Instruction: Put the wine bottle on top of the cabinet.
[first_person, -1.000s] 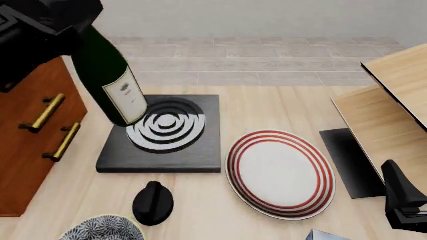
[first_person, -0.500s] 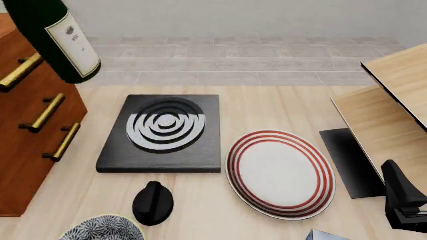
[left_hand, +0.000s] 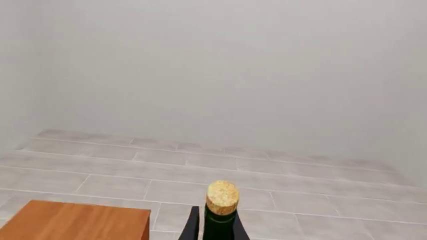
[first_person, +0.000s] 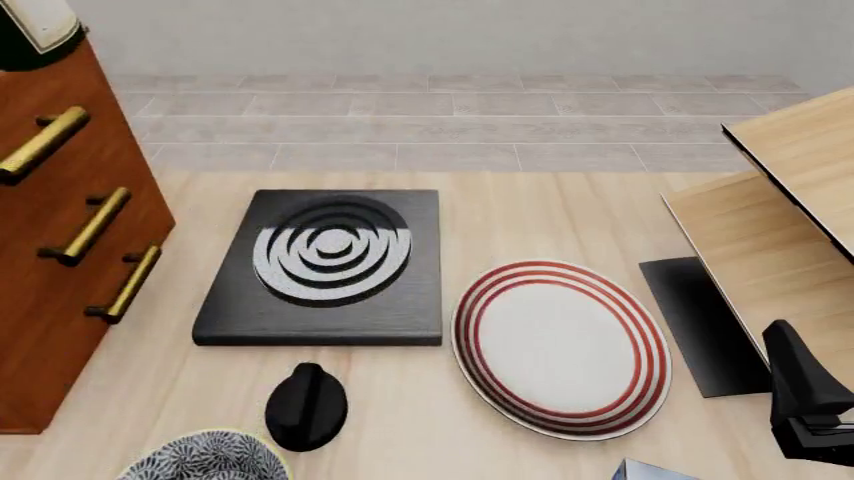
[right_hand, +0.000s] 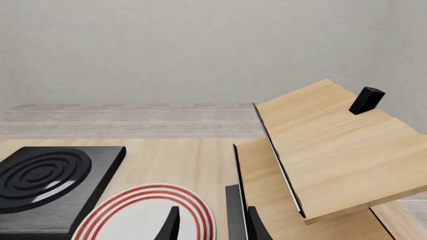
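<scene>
Wine bottle (left_hand: 221, 212) sits between my left claw (left_hand: 213, 225) fingers, cork end pointing away from the wrist; both fingertips (left_hand: 192, 226) flank the neck, closed on it. Cabinet (left_hand: 75, 220) top lies below and to one side of the claw. Front view shows only the bottle's base (first_person: 38, 32) at the frame corner, above the cabinet (first_person: 67, 250). My right claw (right_hand: 210, 222) hangs parted, holding nothing, to the right of the striped plate (right_hand: 143, 215) on the bench (first_person: 534, 215).

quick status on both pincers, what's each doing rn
Left pincer: shut on the wine bottle, fingers either side of its neck.
Right pincer: open, holding nothing, to the right of the plate.
</scene>
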